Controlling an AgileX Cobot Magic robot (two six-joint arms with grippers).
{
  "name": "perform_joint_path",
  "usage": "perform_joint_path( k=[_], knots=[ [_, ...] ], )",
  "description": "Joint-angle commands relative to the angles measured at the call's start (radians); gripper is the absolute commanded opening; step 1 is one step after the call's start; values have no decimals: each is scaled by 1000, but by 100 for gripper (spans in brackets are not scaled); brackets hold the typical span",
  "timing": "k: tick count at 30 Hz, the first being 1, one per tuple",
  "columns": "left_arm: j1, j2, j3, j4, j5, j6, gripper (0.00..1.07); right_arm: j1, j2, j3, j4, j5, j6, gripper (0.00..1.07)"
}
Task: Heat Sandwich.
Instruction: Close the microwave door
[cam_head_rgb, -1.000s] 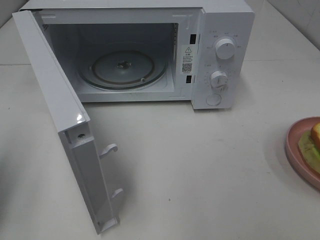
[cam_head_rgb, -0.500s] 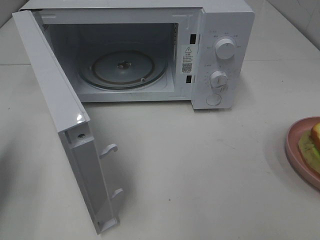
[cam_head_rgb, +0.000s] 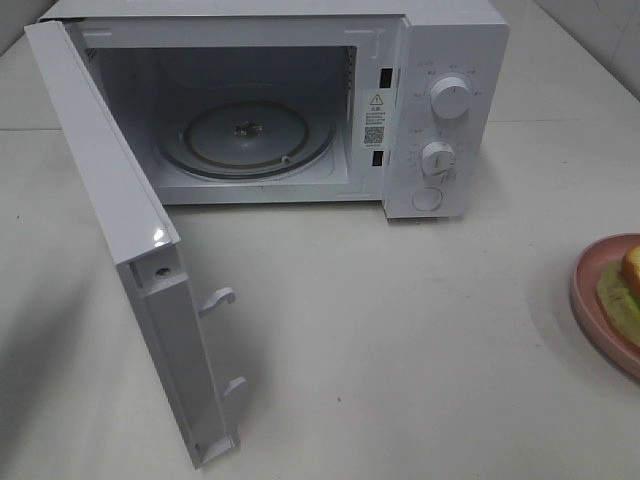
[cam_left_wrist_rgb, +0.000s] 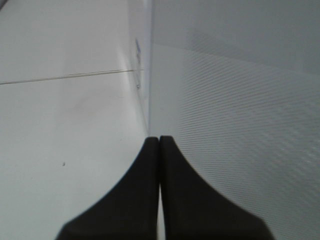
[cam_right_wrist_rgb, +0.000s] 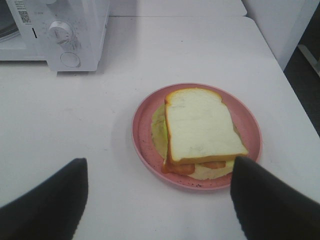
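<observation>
I see my right gripper (cam_right_wrist_rgb: 159, 200) hanging over the table with jaws wide, above the white-bread sandwich (cam_right_wrist_rgb: 201, 131) on its round pink plate (cam_right_wrist_rgb: 144, 145). My left gripper (cam_left_wrist_rgb: 159, 150), fingers pressed together, points along the white microwave door (cam_left_wrist_rgb: 240, 110).

We see only our fingers. The left gripper (cam_left_wrist_rgb: 159, 142) has two matte black fingers (cam_left_wrist_rgb: 135, 195) with smooth, curved outer edges tapering to narrow tips. The right gripper (cam_right_wrist_rgb: 159, 200) has the same matte black fingers (cam_right_wrist_rgb: 45, 205), broad and rounded, unmarked.
</observation>
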Motion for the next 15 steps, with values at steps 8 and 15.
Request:
perform_joint_path(
  k=[8,15],
  knots=[
    [-148,109,-25,-42,-76,27,0,-5,-29,1,-3,-10,-11,75],
    [-253,182,-37,-147,-118,79,0,-5,-29,1,-3,-10,-11,75]
  ],
)
